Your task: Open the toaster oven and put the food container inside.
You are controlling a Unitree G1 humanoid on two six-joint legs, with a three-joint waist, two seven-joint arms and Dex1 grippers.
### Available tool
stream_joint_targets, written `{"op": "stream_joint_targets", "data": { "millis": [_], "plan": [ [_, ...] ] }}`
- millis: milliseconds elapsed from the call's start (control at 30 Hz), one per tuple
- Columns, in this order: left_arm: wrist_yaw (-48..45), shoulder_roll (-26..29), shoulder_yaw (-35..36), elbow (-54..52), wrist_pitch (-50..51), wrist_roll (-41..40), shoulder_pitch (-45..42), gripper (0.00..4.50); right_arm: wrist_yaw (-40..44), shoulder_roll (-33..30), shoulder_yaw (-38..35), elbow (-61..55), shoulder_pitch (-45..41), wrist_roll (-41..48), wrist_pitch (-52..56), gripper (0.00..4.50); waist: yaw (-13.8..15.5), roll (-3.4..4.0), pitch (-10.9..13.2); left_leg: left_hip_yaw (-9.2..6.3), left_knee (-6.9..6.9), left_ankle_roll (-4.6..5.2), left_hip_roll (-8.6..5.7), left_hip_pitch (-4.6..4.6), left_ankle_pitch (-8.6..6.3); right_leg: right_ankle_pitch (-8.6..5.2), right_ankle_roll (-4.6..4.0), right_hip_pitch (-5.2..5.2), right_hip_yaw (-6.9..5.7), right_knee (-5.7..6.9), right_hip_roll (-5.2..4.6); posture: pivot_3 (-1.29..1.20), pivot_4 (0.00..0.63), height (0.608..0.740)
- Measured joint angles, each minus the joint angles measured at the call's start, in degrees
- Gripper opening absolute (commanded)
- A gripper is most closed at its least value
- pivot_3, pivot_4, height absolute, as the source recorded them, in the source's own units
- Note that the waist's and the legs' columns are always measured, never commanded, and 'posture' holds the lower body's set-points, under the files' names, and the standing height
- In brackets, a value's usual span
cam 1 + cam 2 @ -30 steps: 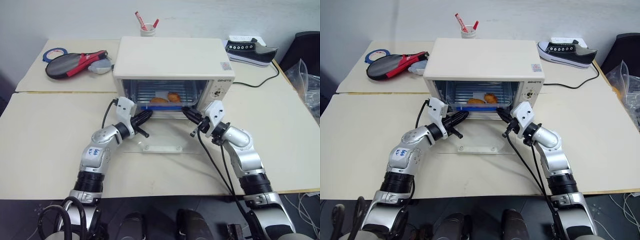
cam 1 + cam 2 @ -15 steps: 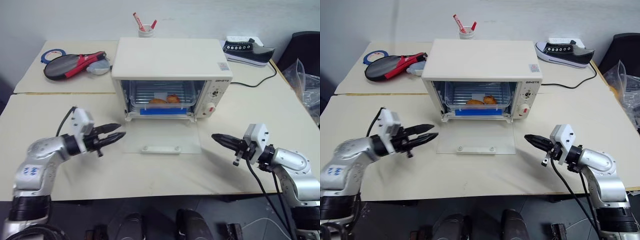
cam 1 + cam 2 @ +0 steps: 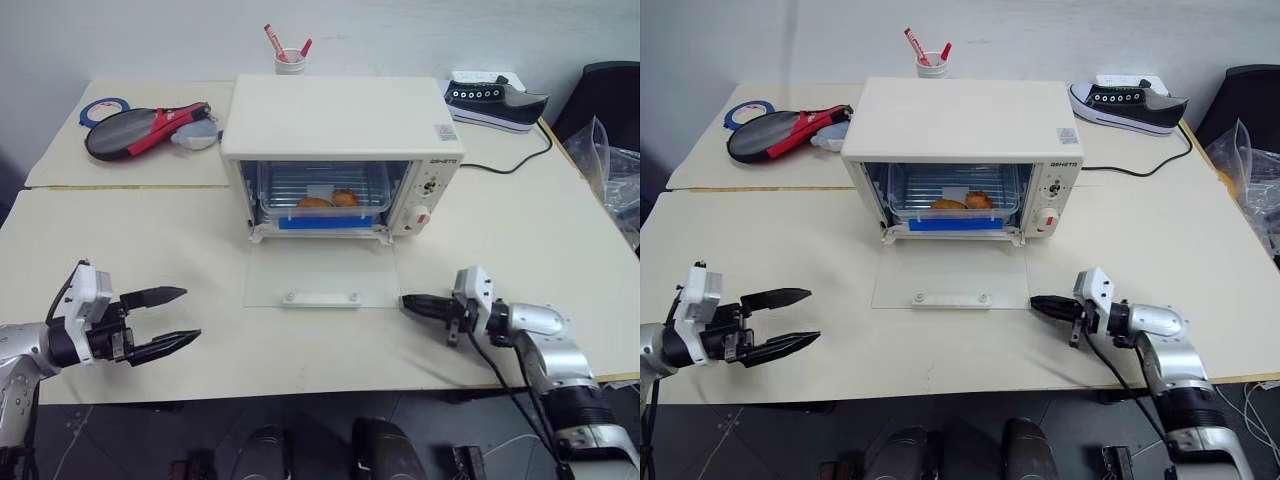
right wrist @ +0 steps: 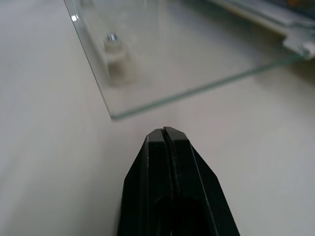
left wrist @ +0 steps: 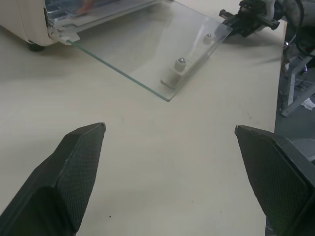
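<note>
The cream toaster oven (image 3: 340,120) stands mid-table with its glass door (image 3: 320,272) folded flat onto the table, white bar handle (image 3: 320,297) at the door's near edge. Inside on the wire rack sits the clear food container (image 3: 322,200) with a blue clip and orange-brown food. My left gripper (image 3: 190,314) hovers open and empty near the table's front left, well away from the oven. My right gripper (image 3: 405,302) is shut on nothing, its tip just right of the door's near right corner (image 4: 112,117). Seen from the left wrist, the open fingers (image 5: 81,162) point toward the door (image 5: 147,49).
At the back left lie a table-tennis paddle case (image 3: 140,128) and a blue tape roll (image 3: 105,105). A cup of pens (image 3: 290,62) stands behind the oven. A black sneaker (image 3: 497,100) and a power cable (image 3: 520,160) lie at the back right, a plastic bag (image 3: 620,170) beyond the right edge.
Both arms have pulled back from the oven mouth toward the table's front edge, left arm far to the left. The left gripper has opened wide; the right stays shut. The container remains inside.
</note>
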Motion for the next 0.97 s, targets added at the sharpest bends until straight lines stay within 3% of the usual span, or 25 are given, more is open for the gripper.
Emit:
{"op": "stream_joint_targets", "data": {
  "millis": [200,400,600,700,867,967],
  "plan": [
    [3.71,-2.23,3.3,-3.09,4.21,-6.97,-1.64,4.48,-1.39,0.81,-2.93,-3.73,-0.62,4.54,2.56,0.0,0.0,0.01,0.0,-0.02,0.0,0.0,0.0,0.01,0.0,0.0,0.0,0.01,0.02,0.01,-0.02,0.0,0.15,0.74],
    [9.34,-4.61,5.03,-4.79,6.89,-12.43,-5.51,4.48,-5.68,0.81,-7.02,-10.31,-6.93,11.23,10.77,0.0,-0.3,0.03,0.02,-0.03,0.0,-0.05,0.05,0.0,-0.02,0.0,0.0,0.0,0.0,0.02,0.03,0.0,0.15,0.74],
    [11.14,-4.93,3.5,-4.89,5.28,-11.53,-10.18,4.48,-9.39,0.9,-9.21,-11.32,-13.85,14.65,15.54,0.0,-0.45,0.03,0.02,-0.03,-0.01,-0.05,0.0,-0.03,-0.02,0.0,0.0,-0.01,-0.03,0.0,0.04,0.0,0.15,0.74],
    [11.58,-4.83,1.28,-4.46,0.84,-6.0,-9.58,4.5,-8.77,-0.66,-9.79,-14.61,-9.64,14.71,16.18,0.62,-0.04,0.03,0.02,-0.01,-0.05,0.0,-0.03,-0.08,-0.06,0.0,0.0,-0.02,-0.06,-0.08,0.03,0.0,0.15,0.74],
    [8.74,-4.36,-3.94,-0.67,-10.77,6.64,-1.47,4.5,-0.64,-7.73,-8.29,-19.7,7.4,8.31,9.89,2.35,0.37,0.03,0.02,0.22,-0.06,0.14,-0.11,-0.08,-0.2,0.03,0.06,-0.03,-0.06,-0.29,0.02,0.0,0.15,0.74],
    [7.99,-5.74,-4.64,0.62,-16.26,9.87,1.0,4.5,2.08,-8.29,-8.51,-19.95,14.18,6.68,5.51,3.41,0.21,0.02,0.01,0.25,0.0,0.17,-0.05,0.02,-0.17,0.09,0.12,0.01,0.01,-0.24,0.01,0.0,0.15,0.74]
  ]
}}
